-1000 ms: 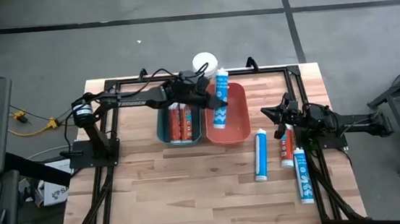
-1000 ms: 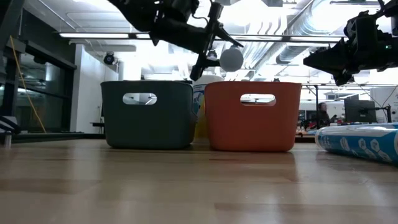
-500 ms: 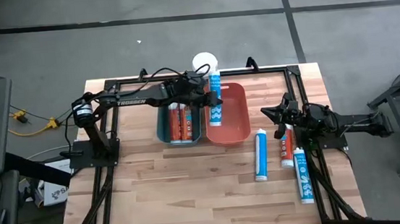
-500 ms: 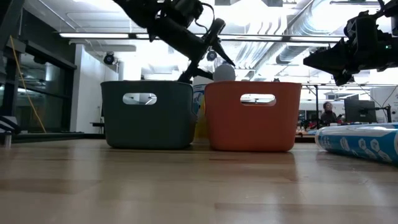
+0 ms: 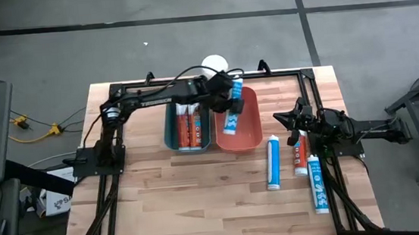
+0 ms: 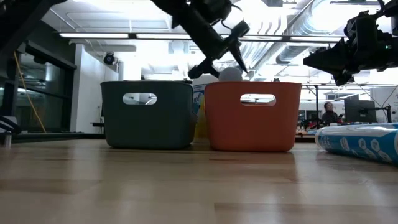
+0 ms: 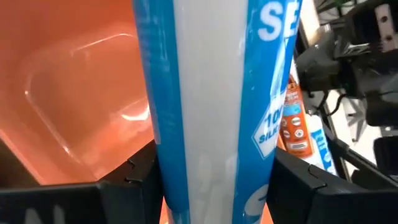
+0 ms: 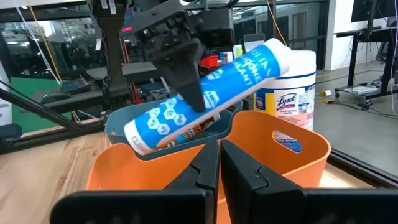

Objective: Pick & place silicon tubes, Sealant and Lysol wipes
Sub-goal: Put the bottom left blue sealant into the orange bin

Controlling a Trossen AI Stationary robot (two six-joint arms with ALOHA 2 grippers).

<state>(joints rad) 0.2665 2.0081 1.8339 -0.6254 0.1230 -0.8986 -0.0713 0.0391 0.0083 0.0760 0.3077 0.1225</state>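
Observation:
My left gripper (image 5: 221, 93) is shut on a blue-and-white silicone tube (image 5: 233, 106) over the orange bin (image 5: 252, 133). The tube also shows in the left wrist view (image 7: 211, 93) and the right wrist view (image 8: 205, 93). The Lysol wipes canister (image 5: 214, 62), with a white lid, stands upright on the table behind the two bins (image 8: 292, 81). My right gripper (image 5: 283, 119) is shut and empty, held in the air right of the orange bin and above the loose tubes. My left gripper pinches the tube's middle (image 8: 208, 93) between its two fingers (image 7: 140, 180). The fingers come from above, slanting down, and lie across the tube. The tube is lifted clear and tilted, its near end (image 8: 140, 134) lower over the orange bin and its far end (image 8: 277, 50) higher.
A dark teal bin (image 5: 171, 132) left of the orange one holds orange-labelled tubes (image 5: 188, 127). Three tubes lie on the table at the right: two blue (image 5: 273, 163) (image 5: 318, 184) and one orange (image 5: 299, 154). A black frame (image 5: 116, 91) borders the table.
My left gripper has gone down and a little toward the table's right edge with the tube, turning as it went. The tube has sunk from well above the orange bin to about its rim height and has turned slightly.

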